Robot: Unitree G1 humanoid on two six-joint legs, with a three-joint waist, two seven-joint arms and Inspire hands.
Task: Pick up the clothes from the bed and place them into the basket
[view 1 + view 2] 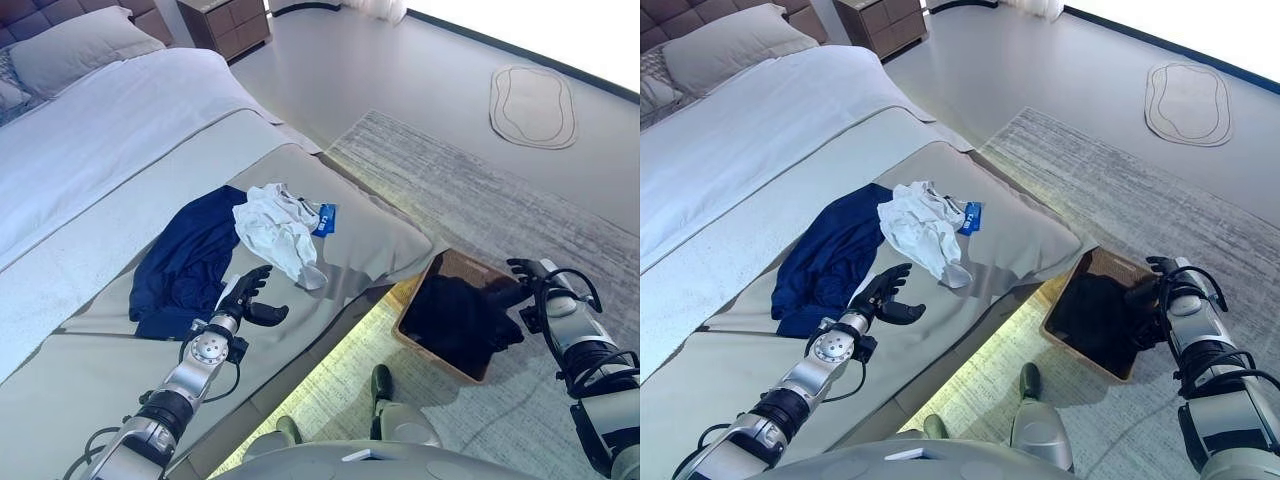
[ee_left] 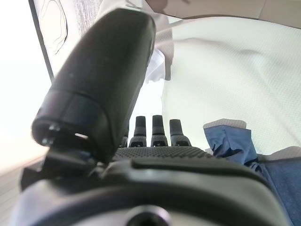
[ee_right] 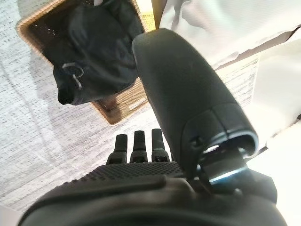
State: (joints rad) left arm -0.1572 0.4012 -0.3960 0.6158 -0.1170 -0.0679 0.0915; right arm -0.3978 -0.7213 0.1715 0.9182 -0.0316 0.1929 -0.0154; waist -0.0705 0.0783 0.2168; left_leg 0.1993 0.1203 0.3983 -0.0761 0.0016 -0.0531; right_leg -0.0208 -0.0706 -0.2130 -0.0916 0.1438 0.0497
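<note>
A navy garment [image 1: 185,260] lies spread on the grey bed cover [image 1: 90,370]. A crumpled white garment [image 1: 275,230] with a blue tag [image 1: 325,218] lies beside it, overlapping its right edge. My left hand [image 1: 248,295] hovers open just in front of both, its fingers [image 2: 160,129] straight and holding nothing. On the floor by the bed's corner stands a brown wicker basket [image 1: 472,264] with a black garment [image 3: 96,52] inside, part of it draped over the rim. My right hand [image 1: 527,288] is open at the basket's right side, empty.
A grey patterned rug [image 1: 480,190] lies under the basket. An oval mat [image 1: 533,105] lies on the floor farther off. At the head of the bed are a pillow [image 1: 80,45] and a wooden nightstand [image 1: 225,22].
</note>
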